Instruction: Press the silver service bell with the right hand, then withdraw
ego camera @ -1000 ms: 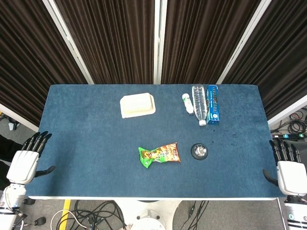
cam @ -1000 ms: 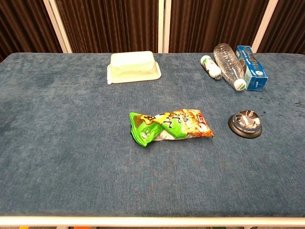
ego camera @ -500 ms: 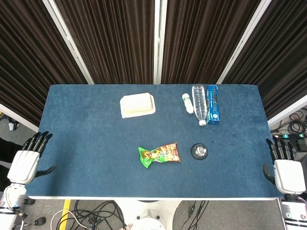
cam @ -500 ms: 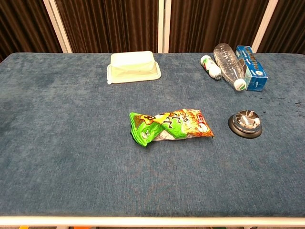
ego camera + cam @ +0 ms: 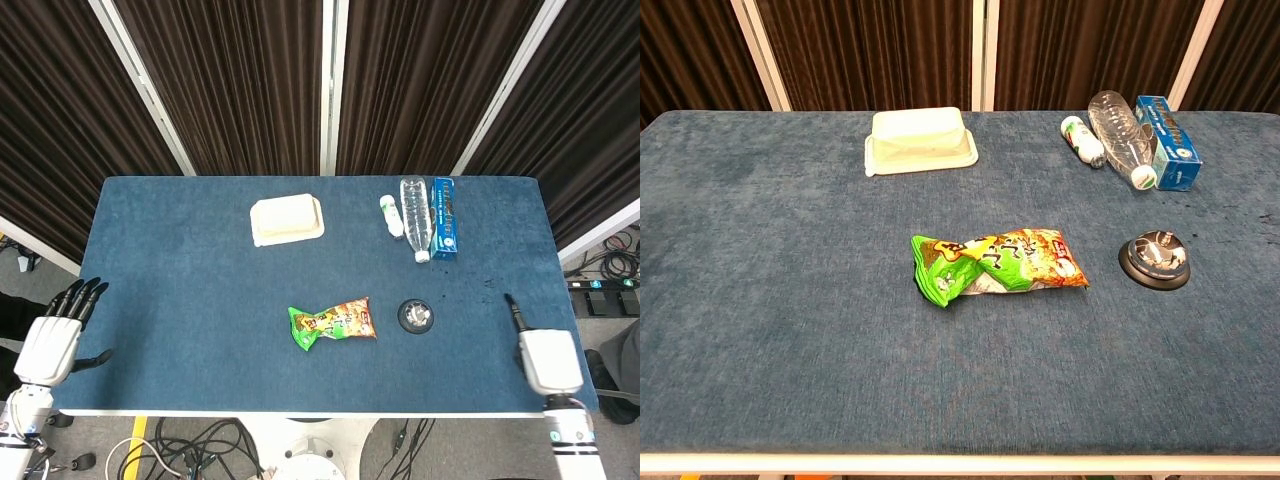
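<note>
The silver service bell [image 5: 416, 316] [image 5: 1154, 259], a shiny dome on a black base, stands on the blue table right of centre. My right hand [image 5: 547, 360] hovers over the table's front right corner, well to the right of the bell and apart from it. One dark finger [image 5: 513, 312] stretches forward; the others do not show and appear curled under. It holds nothing. My left hand [image 5: 52, 342] hangs off the front left corner, fingers spread and empty. Neither hand appears in the chest view.
A green and orange snack bag [image 5: 333, 323] [image 5: 996, 266] lies just left of the bell. At the back are a cream lidded box [image 5: 287, 220], a small white bottle [image 5: 391, 215], a clear water bottle [image 5: 415, 218] and a blue carton [image 5: 444, 217].
My right hand has moved left from beside the table to over its front right corner. Its spread fingers have drawn in, leaving one extended. The left hand has barely moved.
</note>
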Controlling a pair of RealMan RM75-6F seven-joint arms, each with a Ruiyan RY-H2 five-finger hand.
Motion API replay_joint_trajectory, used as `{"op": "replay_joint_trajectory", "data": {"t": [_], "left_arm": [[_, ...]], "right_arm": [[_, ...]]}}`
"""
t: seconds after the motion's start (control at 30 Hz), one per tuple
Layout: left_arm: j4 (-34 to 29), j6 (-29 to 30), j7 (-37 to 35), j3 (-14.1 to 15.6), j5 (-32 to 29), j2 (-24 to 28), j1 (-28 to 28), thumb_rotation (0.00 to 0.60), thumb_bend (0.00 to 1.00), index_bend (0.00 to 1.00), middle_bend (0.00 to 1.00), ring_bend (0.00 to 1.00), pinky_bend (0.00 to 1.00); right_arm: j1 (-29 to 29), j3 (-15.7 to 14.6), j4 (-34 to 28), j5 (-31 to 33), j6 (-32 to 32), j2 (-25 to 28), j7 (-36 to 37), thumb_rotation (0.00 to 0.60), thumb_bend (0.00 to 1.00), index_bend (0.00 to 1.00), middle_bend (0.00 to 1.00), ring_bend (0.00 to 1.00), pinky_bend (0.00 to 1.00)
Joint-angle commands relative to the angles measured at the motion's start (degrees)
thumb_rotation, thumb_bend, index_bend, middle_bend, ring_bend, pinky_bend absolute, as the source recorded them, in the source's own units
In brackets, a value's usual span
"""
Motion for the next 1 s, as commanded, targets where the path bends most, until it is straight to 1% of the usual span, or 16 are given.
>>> {"op": "replay_joint_trajectory", "data": {"t": [0.03, 0.2, 0.4, 0.73, 1.0], "left_arm": [[0.2, -0.1, -0.1, 0.1, 0.0, 0.0, 0.0, 0.6, 0.02, 0.07, 0.04, 0.0, 0.15], [0.7, -0.3, -0.5, 0.1, -0.2, 0.0, 0.0, 0.6, 0.02, 0.07, 0.04, 0.0, 0.15], [1.6, -0.3, -1.5, 0.1, -0.6, 0.1, 0.1, 0.6, 0.02, 0.07, 0.04, 0.0, 0.15], [2.8, -0.4, -2.6, 0.0, -1.1, 0.1, 0.3, 0.6, 0.02, 0.07, 0.04, 0.0, 0.15], [3.6, -0.5, -3.6, 0.1, -1.3, 0.0, 0.5, 0.6, 0.02, 0.07, 0.04, 0.0, 0.15]], "right_arm": [[2.1, -1.3, 1.1, 0.0, -3.7, -3.5, -4.2, 0.6, 1.0, 0.05, 0.92, 0.88, 0.81], [4.4, -1.7, 2.9, 2.0, -8.3, -7.3, -8.5, 0.6, 1.0, 0.05, 0.92, 0.88, 0.81], [6.5, -1.1, 4.4, 3.5, -10.8, -10.3, -11.3, 0.6, 1.0, 0.05, 0.92, 0.88, 0.81], [9.0, -0.3, 4.8, 5.9, -12.9, -12.3, -13.5, 0.6, 1.0, 0.05, 0.93, 0.88, 0.81], [9.7, -1.0, 5.2, 9.6, -14.7, -13.6, -16.1, 0.6, 1.0, 0.05, 0.93, 0.88, 0.81]]}}
